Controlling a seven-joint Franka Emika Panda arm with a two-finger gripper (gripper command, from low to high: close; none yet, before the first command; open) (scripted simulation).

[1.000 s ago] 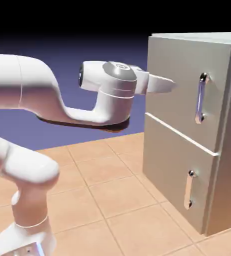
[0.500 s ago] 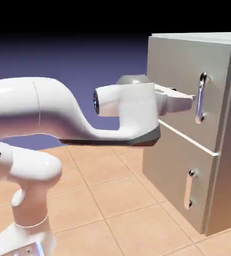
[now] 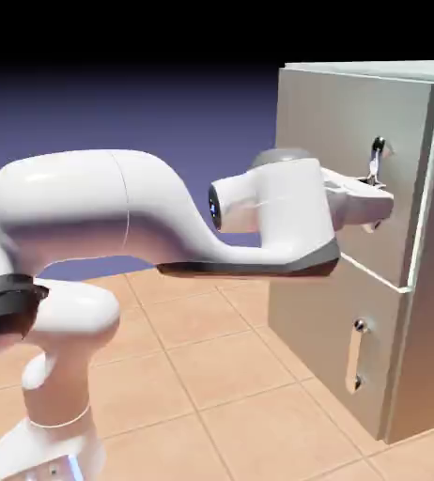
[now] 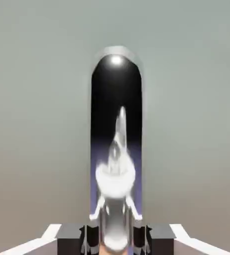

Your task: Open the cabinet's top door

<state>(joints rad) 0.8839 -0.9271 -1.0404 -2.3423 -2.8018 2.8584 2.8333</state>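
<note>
1. The white two-finger gripper (image 3: 376, 199) is sitting at the long vertical silver bar handle (image 3: 378, 160) of the larger, flat grey top door (image 3: 338, 141). That door forms the upper front of the tall boxy grey metallic cabinet (image 3: 427, 282), which is standing on the tan tiled floor (image 3: 211, 376) at the exterior view's right.
2. In the hand view the polished handle (image 4: 116, 164) is running between the two grey fingertips (image 4: 139, 235). The pads appear to be closing on it or lying just beside it; firm contact cannot be confirmed.
3. Risk, as a judgement: the bar is smooth, rounded and mirror-like, so a light pinch is likely to be sliding along it or slipping off once pulling begins.
4. Risk: the door is swinging on a hinge, so a straight pull would be twisting the handle between the fingers and prying them apart.
5. Risk: the shorter grey lower door (image 3: 329, 319), with its smaller handle (image 3: 356, 357), is lying just beneath; a downward slip could bring the hand against it.
6. Surfaces: the door panels are showing a flat, brushed-metal sheen with sharp edges; the arm's casing (image 3: 117, 211) is glossy and rounded.
</note>
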